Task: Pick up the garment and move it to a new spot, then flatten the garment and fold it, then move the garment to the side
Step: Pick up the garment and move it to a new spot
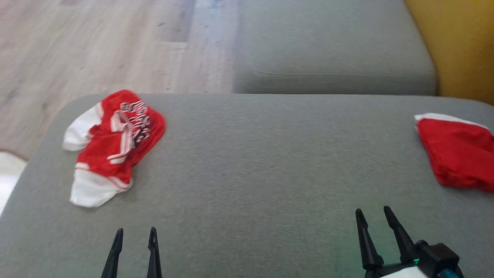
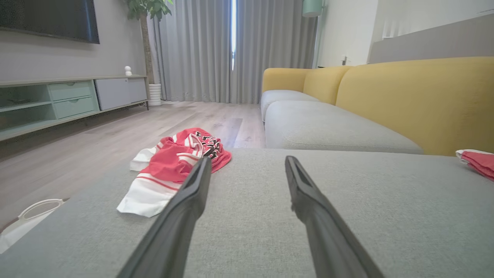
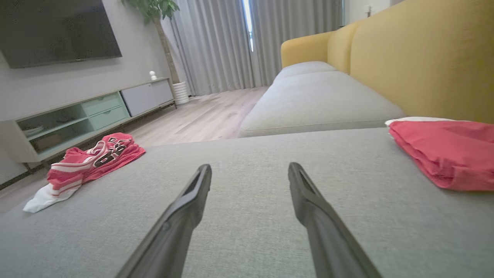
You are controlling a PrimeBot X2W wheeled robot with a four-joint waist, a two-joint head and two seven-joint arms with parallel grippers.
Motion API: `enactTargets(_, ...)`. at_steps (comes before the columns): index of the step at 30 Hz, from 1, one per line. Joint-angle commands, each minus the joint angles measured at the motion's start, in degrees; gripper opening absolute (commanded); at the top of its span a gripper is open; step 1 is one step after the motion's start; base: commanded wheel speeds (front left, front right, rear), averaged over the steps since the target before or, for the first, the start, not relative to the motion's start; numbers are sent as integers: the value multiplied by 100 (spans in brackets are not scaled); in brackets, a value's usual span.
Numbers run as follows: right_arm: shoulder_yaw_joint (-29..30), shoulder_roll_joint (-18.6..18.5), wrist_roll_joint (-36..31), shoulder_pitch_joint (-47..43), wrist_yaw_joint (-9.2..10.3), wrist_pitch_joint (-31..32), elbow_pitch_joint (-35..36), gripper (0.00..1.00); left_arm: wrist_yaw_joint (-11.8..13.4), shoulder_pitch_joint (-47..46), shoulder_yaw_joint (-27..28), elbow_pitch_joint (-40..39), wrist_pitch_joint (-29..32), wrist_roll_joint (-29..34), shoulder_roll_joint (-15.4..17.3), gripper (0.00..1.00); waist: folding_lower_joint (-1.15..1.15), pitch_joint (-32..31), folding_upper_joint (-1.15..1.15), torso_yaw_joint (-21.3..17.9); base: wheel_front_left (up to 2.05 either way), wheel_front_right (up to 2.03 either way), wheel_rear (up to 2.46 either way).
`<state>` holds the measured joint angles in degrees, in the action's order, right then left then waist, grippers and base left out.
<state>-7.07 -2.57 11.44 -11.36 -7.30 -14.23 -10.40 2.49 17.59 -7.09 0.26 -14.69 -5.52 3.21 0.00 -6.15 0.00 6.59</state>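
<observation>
A crumpled red and white garment (image 1: 112, 143) with dark lettering lies on the grey sofa cushion (image 1: 251, 162) near its far left corner; I see the garment (image 2: 173, 166) ahead and left in the left wrist view and the garment (image 3: 85, 162) far left in the right wrist view. My left gripper (image 1: 136, 232) is open at the cushion's near edge, short of the garment and slightly to its right, holding nothing. At the lower right my right gripper (image 1: 373, 212) is open too, with bare cushion between its fingers (image 3: 197, 189).
A second red garment (image 1: 457, 154), folded, lies at the cushion's right edge. A further grey seat (image 1: 332, 50) and the yellow backrest (image 1: 459, 46) lie beyond. Wooden floor (image 1: 96, 46) borders the left. A white bag (image 2: 27, 220) sits on the floor; a TV cabinet (image 2: 69, 100) lines the wall.
</observation>
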Motion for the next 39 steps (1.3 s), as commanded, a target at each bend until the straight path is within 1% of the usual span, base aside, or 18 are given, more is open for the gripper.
enactTargets(1, -167, -32, 9, 187, -19, -76, 175, 100, 6, -289, 230, -155, -30, 46, -34, 100, 0, 17, 0, 382, 0, 0, 0)
enactTargets(2, -167, -32, 9, 187, -19, -76, 175, 100, 6, -289, 230, -155, -30, 46, -34, 100, 0, 17, 0, 382, 0, 0, 0)
enactTargets(12, -281, -31, -94, 149, -19, -76, 168, 100, 63, -140, 329, -231, -31, 35, -34, 100, 0, 56, 0, 1462, 0, 0, 0)
enactTargets(18, -342, -31, -41, 168, -19, -76, 140, 100, 31, -123, 417, -258, -31, 63, -34, 100, 0, 58, 0, 1871, 0, 0, 0)
enactTargets(27, -389, -31, -57, 298, -19, -76, 76, 100, 64, -120, 484, -325, -31, 14, -34, 100, 0, 204, 0, 2017, 0, 0, 0)
enactTargets(31, -334, -31, -78, 265, -19, -76, 88, 100, 37, -183, 502, -303, -31, 10, -34, 100, 0, 244, 0, 2046, 0, 0, 0)
enactTargets(34, -288, -31, -146, 210, -19, -76, 140, 100, -54, -410, 566, -332, -31, 108, 16, 100, 0, 371, 0, 2049, 0, 0, 0)
enactTargets(39, -223, -122, -433, 333, -19, -77, 197, 100, -102, -1176, 804, -575, -31, 134, 83, 100, 0, 922, 0, 1986, 0, 0, 0)
